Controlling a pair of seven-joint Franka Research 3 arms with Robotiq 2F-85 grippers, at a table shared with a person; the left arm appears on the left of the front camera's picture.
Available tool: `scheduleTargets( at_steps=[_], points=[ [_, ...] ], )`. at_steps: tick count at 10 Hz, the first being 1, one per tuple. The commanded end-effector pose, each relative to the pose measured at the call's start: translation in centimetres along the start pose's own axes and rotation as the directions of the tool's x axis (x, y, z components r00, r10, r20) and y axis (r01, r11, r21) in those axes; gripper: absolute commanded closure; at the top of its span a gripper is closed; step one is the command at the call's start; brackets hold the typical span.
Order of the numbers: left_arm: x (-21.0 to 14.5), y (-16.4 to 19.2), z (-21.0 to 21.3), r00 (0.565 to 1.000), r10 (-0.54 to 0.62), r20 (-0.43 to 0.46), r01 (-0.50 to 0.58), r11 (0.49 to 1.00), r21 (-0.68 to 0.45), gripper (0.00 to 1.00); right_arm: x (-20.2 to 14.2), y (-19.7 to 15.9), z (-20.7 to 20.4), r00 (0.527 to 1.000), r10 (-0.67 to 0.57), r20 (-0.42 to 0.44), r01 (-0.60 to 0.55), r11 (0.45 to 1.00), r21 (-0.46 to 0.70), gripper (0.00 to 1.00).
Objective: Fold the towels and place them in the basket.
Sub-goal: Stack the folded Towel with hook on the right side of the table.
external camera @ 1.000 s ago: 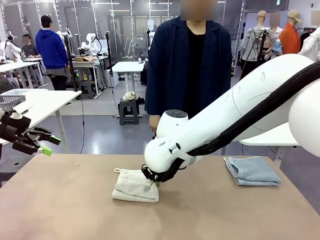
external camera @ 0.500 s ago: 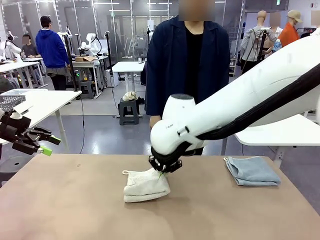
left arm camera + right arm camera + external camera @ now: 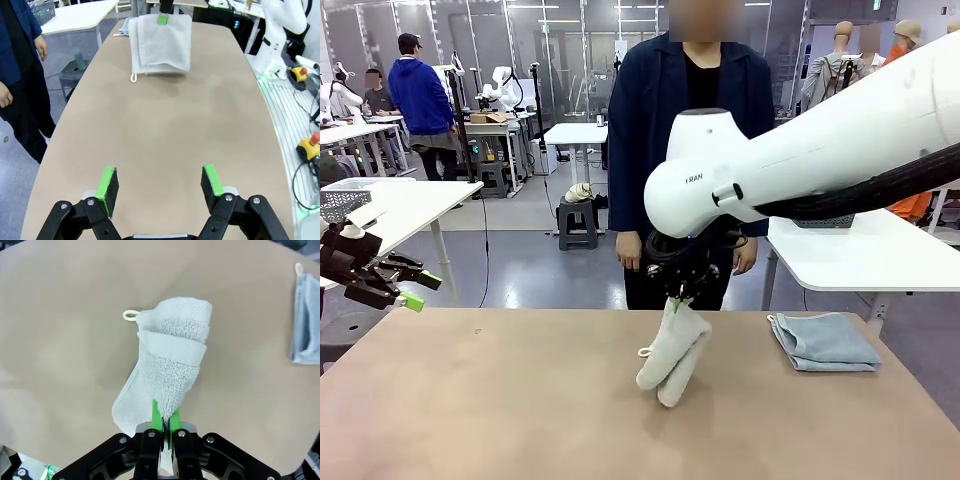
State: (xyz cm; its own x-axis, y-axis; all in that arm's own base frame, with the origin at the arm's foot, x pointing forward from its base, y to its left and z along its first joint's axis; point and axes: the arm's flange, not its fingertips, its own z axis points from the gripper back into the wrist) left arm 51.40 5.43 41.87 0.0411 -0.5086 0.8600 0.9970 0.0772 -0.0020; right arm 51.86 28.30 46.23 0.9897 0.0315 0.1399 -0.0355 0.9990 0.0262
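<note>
Above the table (image 3: 470, 400) middle, the right gripper (image 3: 678, 296) is closed on the folded cream towel (image 3: 672, 350); the left gripper (image 3: 160, 187) hangs open, holding nothing. 1 blue towel (image 3: 823, 342) lies far right.

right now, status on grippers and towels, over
Right gripper shut on cream towel, hanging above the table. Left gripper open, holding nothing. Blue-grey towel folded at robot's right. Right arm in the way between left gripper and blue-grey towel.

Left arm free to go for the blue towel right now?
Probably not. The blue towel lies at the table's far right, and the right arm, holding up the cream towel, hangs between it and the open left gripper, parked off the left edge.
</note>
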Motion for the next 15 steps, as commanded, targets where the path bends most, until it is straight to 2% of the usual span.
scheduleTargets(
  at_steps=[1,3,9,10,12,14,15],
  points=[
    [0.1,-0.1,0.1,1.000,-0.009,-0.004,0.009,1.000,-0.004,0.15,0.3,-0.1,1.1,0.999,0.047,0.002,-0.047,0.999,-0.020,1.00],
    [0.1,-0.1,0.1,1.000,-0.009,-0.004,0.009,1.000,-0.004,0.15,0.2,-0.3,1.6,1.000,0.018,0.001,-0.018,0.999,-0.044,1.00],
    [0.1,-0.1,0.1,1.000,-0.009,-0.004,0.009,1.000,-0.004,0.15,0.1,0.0,1.4,1.000,0.018,0.005,-0.018,1.000,-0.023,1.00],
    [0.1,-0.1,0.1,1.000,-0.009,-0.004,0.009,1.000,-0.004,0.15,0.0,0.2,1.5,1.000,0.022,0.001,-0.022,0.999,-0.026,0.94],
    [0.1,-0.1,0.1,1.000,-0.009,-0.004,0.009,1.000,-0.004,0.15,1.4,-2.5,2.5,0.998,-0.008,0.065,0.009,1.000,-0.006,0.94],
    [0.1,-0.1,0.1,1.000,-0.009,-0.004,0.009,1.000,-0.004,0.15,3.0,-6.1,4.5,0.996,-0.044,0.077,0.044,0.999,0.002,0.94],
    [0.1,-0.1,0.1,1.000,-0.009,-0.004,0.009,1.000,-0.004,0.15,3.6,-8.0,5.5,0.990,-0.061,0.127,0.061,0.998,0.004,0.94]
  ],
)
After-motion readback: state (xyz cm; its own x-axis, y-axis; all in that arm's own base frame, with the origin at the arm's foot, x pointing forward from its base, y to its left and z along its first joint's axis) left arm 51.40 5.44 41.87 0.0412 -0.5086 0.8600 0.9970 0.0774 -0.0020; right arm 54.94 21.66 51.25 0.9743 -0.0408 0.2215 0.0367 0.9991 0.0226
